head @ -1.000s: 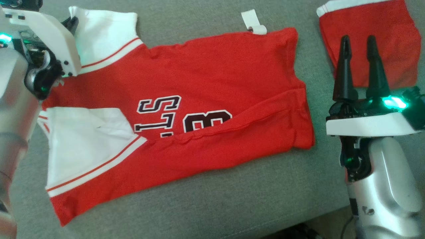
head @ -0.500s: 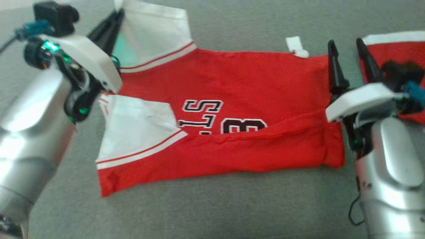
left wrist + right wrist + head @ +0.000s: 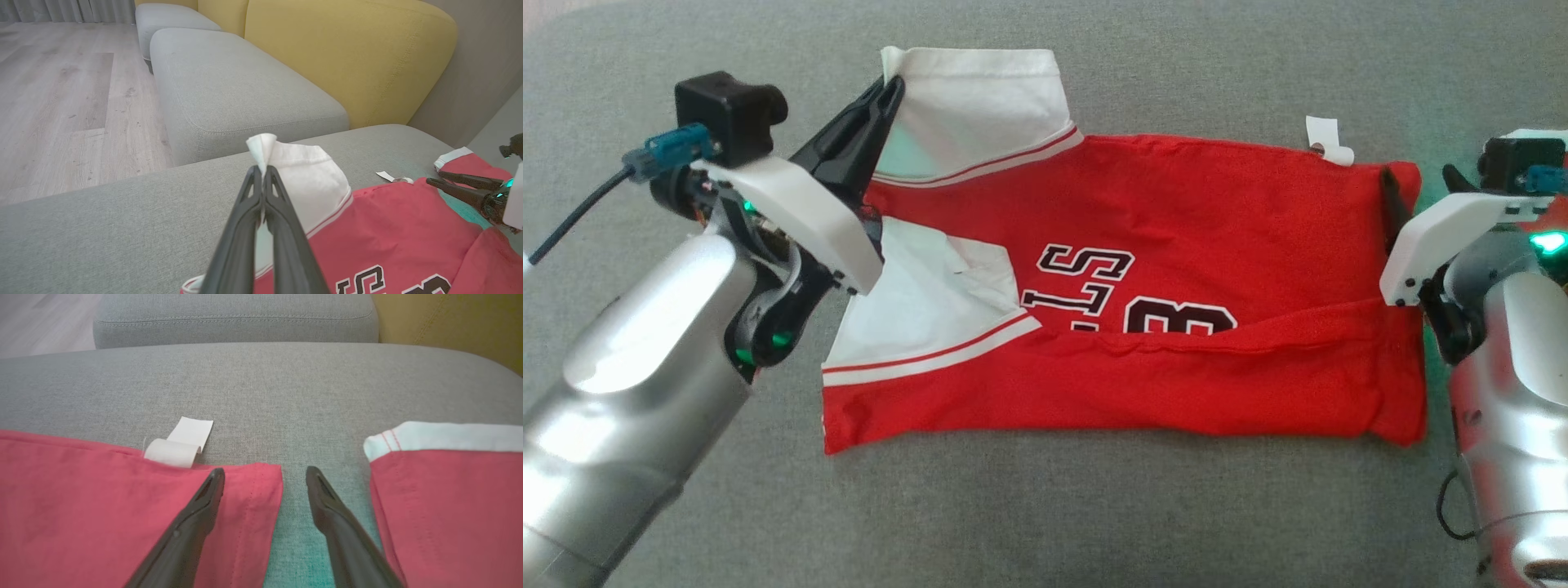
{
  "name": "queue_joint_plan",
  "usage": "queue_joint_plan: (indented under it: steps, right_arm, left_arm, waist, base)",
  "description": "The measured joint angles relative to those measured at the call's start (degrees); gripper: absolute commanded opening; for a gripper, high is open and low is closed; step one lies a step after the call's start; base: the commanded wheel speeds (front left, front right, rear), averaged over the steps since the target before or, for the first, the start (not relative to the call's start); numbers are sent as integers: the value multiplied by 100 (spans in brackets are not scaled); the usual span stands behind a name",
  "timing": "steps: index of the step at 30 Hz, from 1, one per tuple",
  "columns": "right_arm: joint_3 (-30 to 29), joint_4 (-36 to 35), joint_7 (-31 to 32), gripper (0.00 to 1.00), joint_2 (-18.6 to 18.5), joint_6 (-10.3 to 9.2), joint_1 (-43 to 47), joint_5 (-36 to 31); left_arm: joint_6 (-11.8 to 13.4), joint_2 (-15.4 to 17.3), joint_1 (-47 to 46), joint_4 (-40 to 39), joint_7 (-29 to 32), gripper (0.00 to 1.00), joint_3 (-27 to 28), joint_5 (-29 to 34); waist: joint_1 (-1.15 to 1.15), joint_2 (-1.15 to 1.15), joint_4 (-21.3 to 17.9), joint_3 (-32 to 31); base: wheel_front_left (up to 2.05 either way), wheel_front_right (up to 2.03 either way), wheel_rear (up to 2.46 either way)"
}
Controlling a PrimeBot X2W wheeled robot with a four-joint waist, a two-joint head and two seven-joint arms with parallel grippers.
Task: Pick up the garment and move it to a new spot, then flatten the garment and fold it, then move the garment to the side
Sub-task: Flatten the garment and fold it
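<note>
Pinching the sleeve (image 3: 302,171) by its white corner, the left hand (image 3: 261,169) stays shut, while the right hand (image 3: 265,473) has come across to the hem corner of the shirt (image 3: 1176,212), fingers wide (nothing gripped yet). The half-folded shirt lies on the sofa cushion (image 3: 1094,506), seemingly ready for another fold.

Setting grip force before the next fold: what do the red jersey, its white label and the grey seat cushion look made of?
Red jersey: thin matte knit, perhaps polyester or a cotton blend; it creases softly and has stitched hems. White label: smooth woven or satin ribbon, curled into a loop. Grey seat cushion: woven upholstery fabric, heathered and matte.
</note>
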Motion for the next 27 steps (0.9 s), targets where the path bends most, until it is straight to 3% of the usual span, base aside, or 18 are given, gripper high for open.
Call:
queue_joint_plan:
  steps: [17, 18, 19, 27]
  right_arm:
    - [-152, 1147, -248, 100, -1, 0, -783, -566]
    - [-122, 1227, -213, 73, -7, 0, -841, -567]
    - [-85, 1298, -185, 0, -15, 0, -904, -561]
    - [131, 1603, -524, 0, -49, 0, -1179, 12]
  left_arm:
    - [198, 142, 36, -477, 155, 0, 7, 0]
    - [199, 147, 27, -476, 185, 0, 10, 0]
    - [200, 154, 21, -475, 203, 0, 11, 0]
    - [300, 170, -127, -308, 194, 0, 48, 1]
  waist:
    - [0, 0, -6, 329]
    - [0, 0, -2, 344]
    - [0, 0, -2, 355]
    - [0, 0, -78, 328]
  base:
    - [0, 0, 0]
    - [0, 0, 0]
    - [0, 0, 0]
    - [0, 0, 0]
